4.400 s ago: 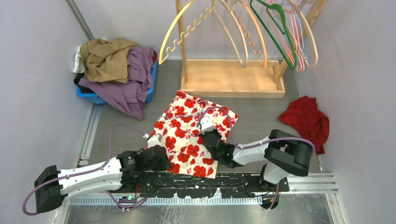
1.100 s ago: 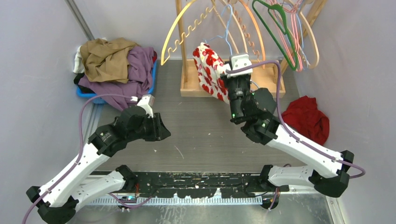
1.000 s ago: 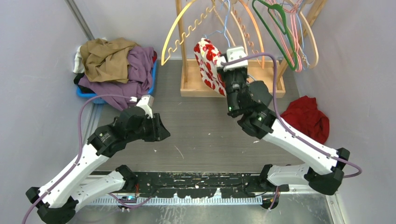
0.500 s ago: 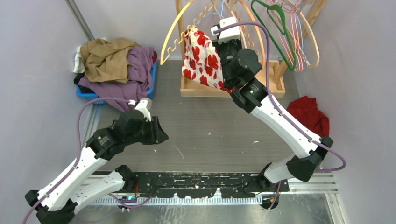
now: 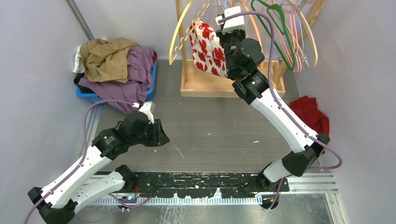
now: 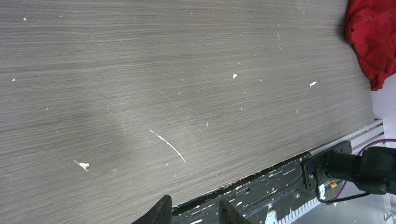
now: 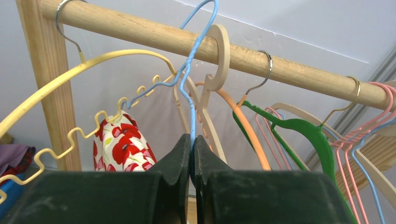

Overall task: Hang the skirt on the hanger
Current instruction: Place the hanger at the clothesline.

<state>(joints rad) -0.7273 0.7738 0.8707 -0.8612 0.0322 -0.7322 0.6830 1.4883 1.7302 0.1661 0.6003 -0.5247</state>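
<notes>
Our right end effector (image 7: 191, 142) is pressed together on the wire neck of the blue hanger (image 7: 195, 60), whose hook reaches up to the wooden rail (image 7: 140, 29). The skirt (image 5: 208, 45) hangs from that hanger just left of the end effector, clear of the worktop (image 5: 210, 126). Our left end effector (image 6: 194, 212) hovers spread over the worktop, holding nothing. Compared with half a second ago, the skirt sits higher and bunched narrower, nearer the rail, and the left end effector has barely shifted.

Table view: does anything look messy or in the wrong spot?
Yes. A red cloth lies crumpled alone on the right, and the clothes heaped in the blue basket at far left spill over its rim.
</notes>
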